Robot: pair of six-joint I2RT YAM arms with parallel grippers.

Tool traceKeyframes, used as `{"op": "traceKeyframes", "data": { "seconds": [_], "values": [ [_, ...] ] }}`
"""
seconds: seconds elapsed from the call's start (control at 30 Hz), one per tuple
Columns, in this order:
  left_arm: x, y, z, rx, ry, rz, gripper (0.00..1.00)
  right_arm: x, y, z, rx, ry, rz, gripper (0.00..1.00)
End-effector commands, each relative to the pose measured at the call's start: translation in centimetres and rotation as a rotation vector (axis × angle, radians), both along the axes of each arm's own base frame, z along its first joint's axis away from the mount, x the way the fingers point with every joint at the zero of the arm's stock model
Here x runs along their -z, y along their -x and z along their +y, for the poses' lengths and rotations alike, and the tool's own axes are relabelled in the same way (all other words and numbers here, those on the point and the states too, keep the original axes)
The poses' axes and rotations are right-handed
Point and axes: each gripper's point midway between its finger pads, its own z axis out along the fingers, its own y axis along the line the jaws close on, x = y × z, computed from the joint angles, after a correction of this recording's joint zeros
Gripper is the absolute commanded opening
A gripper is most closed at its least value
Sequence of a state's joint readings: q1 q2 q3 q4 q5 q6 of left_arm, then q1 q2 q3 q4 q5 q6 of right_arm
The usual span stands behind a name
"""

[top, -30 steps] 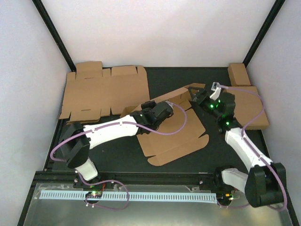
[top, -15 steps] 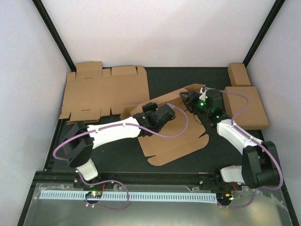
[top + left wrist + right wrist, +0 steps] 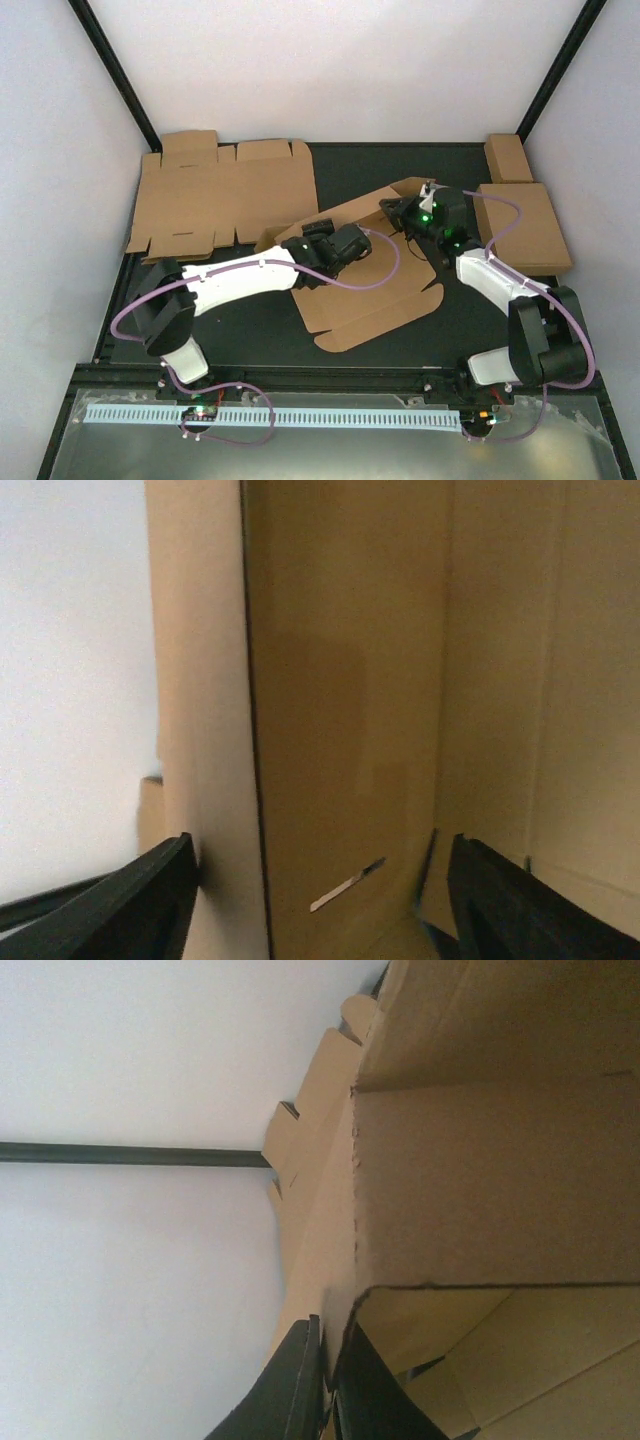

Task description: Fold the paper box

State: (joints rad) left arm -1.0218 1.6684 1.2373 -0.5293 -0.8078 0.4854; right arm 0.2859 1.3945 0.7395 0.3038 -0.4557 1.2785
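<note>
Centre of the black tabletop (image 3: 250,325), seen from above: the paper box (image 3: 380,300) lies as a partly raised brown cardboard sheet. Its near panel, with rounded tabs, lies flat toward the arm bases, and its far flaps are lifted between the two arms.

Left gripper (image 3: 300,238): positioned at the sheet's left far edge, the white arm reaching in diagonally from the near left. In the left wrist view, the left gripper (image 3: 320,845) has its dark fingers (image 3: 150,890) spread wide. An upright cardboard panel of the paper box (image 3: 340,680) stands between them, with a crease and a small slit visible. The jaws are not pinching the panel, though the left finger lies close to a flap edge.

Right gripper (image 3: 392,208): positioned at the raised far-right flap. In the right wrist view, the right gripper (image 3: 330,1345) has its fingers (image 3: 295,1380) drawn together, with only a thin gap. A cardboard edge of the paper box (image 3: 480,1180) runs down into this gap, so the flap is nipped between them.

Surroundings: a large flat die-cut sheet (image 3: 220,195) lies at the far left, partly overhanging the table edge. A squarish cardboard piece (image 3: 530,225) lies at the far right. A small oblong brown box (image 3: 508,157) sits just beyond it in the corner.
</note>
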Motion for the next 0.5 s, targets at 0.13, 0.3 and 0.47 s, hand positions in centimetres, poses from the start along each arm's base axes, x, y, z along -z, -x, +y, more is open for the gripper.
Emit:
{"op": "traceKeyframes", "data": {
  "seconds": [0.13, 0.3, 0.47],
  "values": [
    [-5.7, 4.8, -3.7, 0.106, 0.397, 0.319, 0.87, -1.4, -0.2, 0.5, -0.030, -0.002, -0.078, 0.02],
    [-10.0, 4.4, -4.6, 0.133, 0.615, 0.476, 0.92, -1.1, 0.0, 0.7, -0.050, -0.003, -0.092, 0.03],
    [-10.9, 0.4, -4.5, 0.075, 0.785, 0.585, 0.99, -1.2, 0.1, 0.7, -0.056, 0.015, -0.107, 0.03]
  ]
}}
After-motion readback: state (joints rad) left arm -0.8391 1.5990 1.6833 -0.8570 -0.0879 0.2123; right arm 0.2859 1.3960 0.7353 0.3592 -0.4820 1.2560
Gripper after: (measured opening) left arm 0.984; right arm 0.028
